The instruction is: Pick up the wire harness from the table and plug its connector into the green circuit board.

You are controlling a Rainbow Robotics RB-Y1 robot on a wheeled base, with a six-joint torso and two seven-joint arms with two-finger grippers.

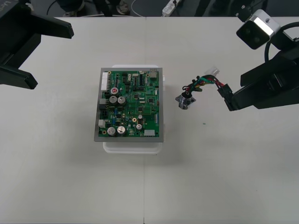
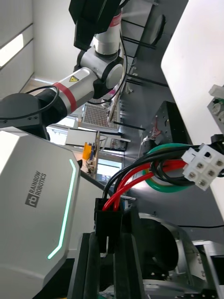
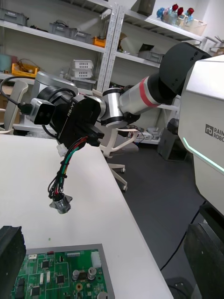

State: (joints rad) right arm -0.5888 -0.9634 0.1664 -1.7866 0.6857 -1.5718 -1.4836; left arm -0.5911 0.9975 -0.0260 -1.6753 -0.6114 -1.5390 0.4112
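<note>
Fingers [image 1: 51, 29] apart, the left gripper [image 1: 53, 58] hangs over the table [image 1: 210, 177] at far left. Mid-table sits the green circuit board [image 1: 130, 105] on its white base [image 1: 133, 147]. Right of it, the right gripper [image 1: 229, 95] clamps the wire harness [image 1: 201, 85] by its black plug [image 1: 225, 90], socket [image 1: 183, 101] dangling.

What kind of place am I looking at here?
Probably a robotics test bench: a plain table, a green circuit board on it, and a robot's right gripper holding a wire harness.

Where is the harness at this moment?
In the front view the harness hangs just right of the board, its plug clamped in the right gripper and its socket dangling nearest the board.
</note>
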